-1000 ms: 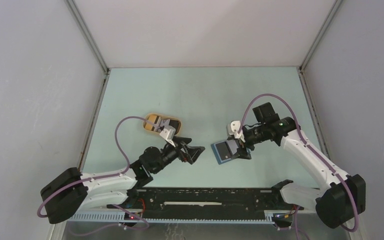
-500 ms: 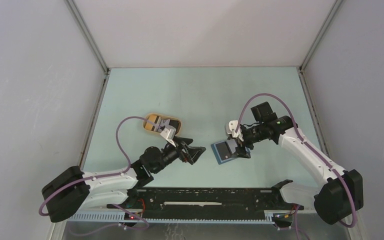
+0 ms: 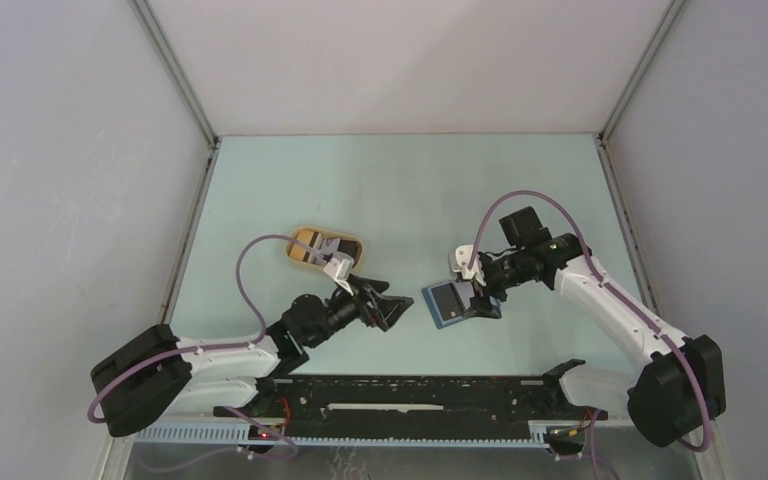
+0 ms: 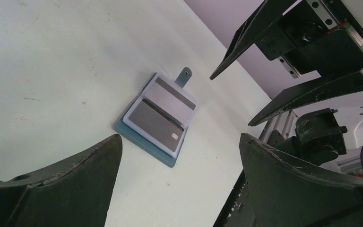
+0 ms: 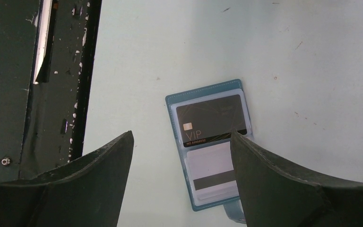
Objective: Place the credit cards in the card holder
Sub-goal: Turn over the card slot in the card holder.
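Two credit cards (image 5: 211,118) sit sleeved in the open card holder (image 4: 146,144) on the desk (image 5: 288,47), seemingly fully seated, hence left pincer (image 4: 179,142) and right pincer (image 5: 180,135) gape empty.

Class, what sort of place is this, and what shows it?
Probably a robotics lab test cell: left arm and right arm mounted at a table, plain grey walls around it, a card holder laid out.

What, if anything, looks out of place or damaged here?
Nothing is spilled or askew. The holder lies open and flat, with a dark card and a pale card sitting straight inside it. Only the black rail at the near edge shows chipped paint.
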You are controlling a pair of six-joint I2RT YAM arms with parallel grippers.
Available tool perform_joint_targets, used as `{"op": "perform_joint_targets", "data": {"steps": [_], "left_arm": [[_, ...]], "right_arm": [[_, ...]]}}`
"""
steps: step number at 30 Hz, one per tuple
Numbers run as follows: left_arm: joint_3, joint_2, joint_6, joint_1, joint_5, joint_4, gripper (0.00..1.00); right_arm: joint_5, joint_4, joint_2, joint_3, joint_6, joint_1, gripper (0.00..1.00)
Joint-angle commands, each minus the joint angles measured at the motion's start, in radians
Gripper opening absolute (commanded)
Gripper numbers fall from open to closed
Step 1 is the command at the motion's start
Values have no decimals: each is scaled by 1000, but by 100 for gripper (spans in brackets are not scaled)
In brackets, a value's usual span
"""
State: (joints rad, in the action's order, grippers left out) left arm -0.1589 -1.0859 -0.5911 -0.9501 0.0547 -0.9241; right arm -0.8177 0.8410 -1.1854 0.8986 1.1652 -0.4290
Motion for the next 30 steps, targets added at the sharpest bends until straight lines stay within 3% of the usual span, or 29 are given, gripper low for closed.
{"op": "perform_joint_targets", "data": {"steps": [1,19,30], "left_arm": [[21,-10,-13,10,-13,-69,98],[38,13,-22,15,-24,-81,98],[54,-65,-83,35,-93,-214,98]], "right_arm": [[0,-13,-2,-3,23,-9,83],[6,-16,-3,-5,24,-11,83],[22,-45,-11,-36,36,-26,82]]}}
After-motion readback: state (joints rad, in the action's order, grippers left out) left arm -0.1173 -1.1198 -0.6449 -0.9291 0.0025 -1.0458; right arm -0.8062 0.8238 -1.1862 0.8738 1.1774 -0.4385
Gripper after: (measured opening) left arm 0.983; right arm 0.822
